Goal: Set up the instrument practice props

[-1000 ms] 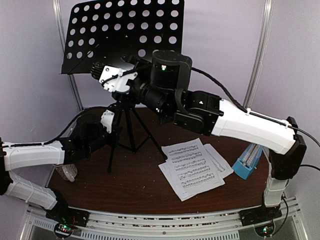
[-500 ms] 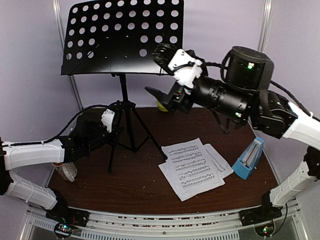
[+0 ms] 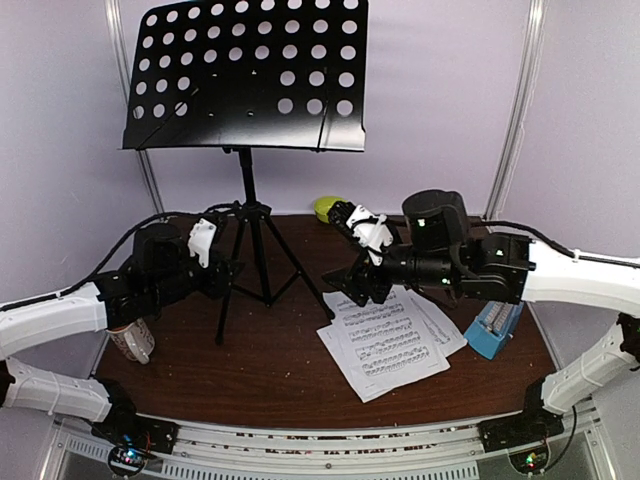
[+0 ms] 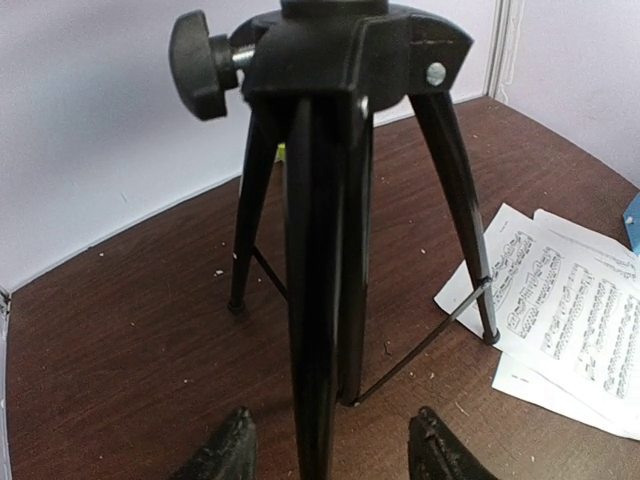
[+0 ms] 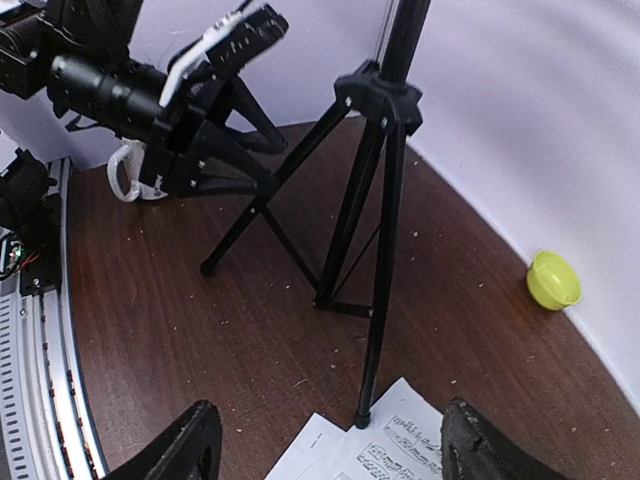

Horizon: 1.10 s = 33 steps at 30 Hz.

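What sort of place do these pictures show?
Probably a robot test bench staged as a music-practice corner: a dark brown wooden table backed by plain pale walls, with a black tripod music stand and white printed sheet-music pages.

My bench is a dark brown wood table (image 3: 270,385), kinda speckled with crumbs. The black music stand (image 3: 246,178) has its three feet planted left of centre, about midway between the back and near edges. White sheet-music pages (image 3: 385,340) lie overlapping, right of centre toward the near edge. The blue metronome (image 3: 495,325) stands near them by the right edge. A lime-green bowl (image 3: 325,207) sits at the back edge, and a mug (image 3: 133,342) by the left edge.
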### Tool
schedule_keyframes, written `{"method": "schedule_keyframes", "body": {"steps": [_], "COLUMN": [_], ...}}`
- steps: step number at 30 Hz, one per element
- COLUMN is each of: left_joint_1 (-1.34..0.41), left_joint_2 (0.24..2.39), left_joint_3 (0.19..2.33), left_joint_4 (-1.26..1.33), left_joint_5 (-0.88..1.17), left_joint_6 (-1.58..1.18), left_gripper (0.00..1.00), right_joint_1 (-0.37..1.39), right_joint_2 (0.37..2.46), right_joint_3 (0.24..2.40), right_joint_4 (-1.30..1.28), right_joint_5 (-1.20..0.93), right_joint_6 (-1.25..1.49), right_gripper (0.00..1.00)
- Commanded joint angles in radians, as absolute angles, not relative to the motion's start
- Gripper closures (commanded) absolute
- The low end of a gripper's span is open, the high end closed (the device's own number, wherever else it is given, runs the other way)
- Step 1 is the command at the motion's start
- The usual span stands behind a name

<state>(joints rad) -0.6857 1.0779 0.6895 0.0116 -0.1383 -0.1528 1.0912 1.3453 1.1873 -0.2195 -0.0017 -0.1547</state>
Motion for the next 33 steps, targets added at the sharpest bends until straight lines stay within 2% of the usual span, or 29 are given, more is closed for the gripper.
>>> {"method": "schedule_keyframes", "body": {"steps": [1,6,18,33], "left_joint_1": [-0.631,-0.612,-0.584,-0.551], "left_joint_2": [1.042,1.051,1.189,1.275], "left_joint_3": [0.662,0.622,0.629,0.601], "left_joint_4": [-0.097,-0.110,-0.063,0.049], "left_joint_5": [-0.010,0.062,0.120,0.169], "left_joint_6": [-0.183,-0.184,-0.200,-0.215], "left_gripper": [0.46,0.43,0.44,0.45], "right_joint_1": [1.010,0.942,0.841,0.808], "right_joint_2": [1.417,1.532,1.794,1.988], "right_joint_3": [1.186,1.204,1.373,1.539], "right_joint_4": [-0.174,-0.160,-0.176,-0.222], "right_joint_5": [-0.214,-0.302,-0.425,-0.502], "right_joint_6": [-0.039,-0.086,-0.156,-0.218], "right_gripper": [0.25,0.26,0.28,0.32]}}
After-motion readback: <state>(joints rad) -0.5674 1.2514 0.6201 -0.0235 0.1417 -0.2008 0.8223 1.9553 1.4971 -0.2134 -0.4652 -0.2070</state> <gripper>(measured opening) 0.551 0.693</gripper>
